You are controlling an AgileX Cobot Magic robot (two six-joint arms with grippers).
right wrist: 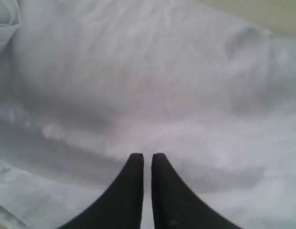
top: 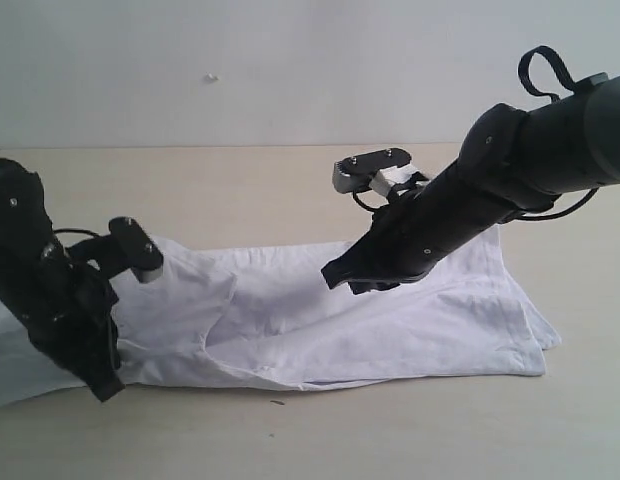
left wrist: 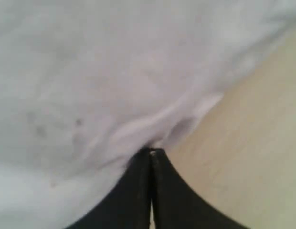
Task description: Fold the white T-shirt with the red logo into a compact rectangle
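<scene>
Left gripper (left wrist: 151, 151) pressed together, empty, just above the white T-shirt (top: 390, 320) at its hem. Right gripper (right wrist: 147, 157) above the cloth; fingertips nearly together, a thin slit between, nothing held. Shirt lies rumpled across the desk (top: 240, 180), toward its front edge.

White T-shirt (top: 320, 320) on beige table (top: 240, 180)

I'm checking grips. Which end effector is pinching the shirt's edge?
Neither: the left end effector is shut but empty, just above the white T-shirt hem; the right end effector holds nothing visible.
</scene>
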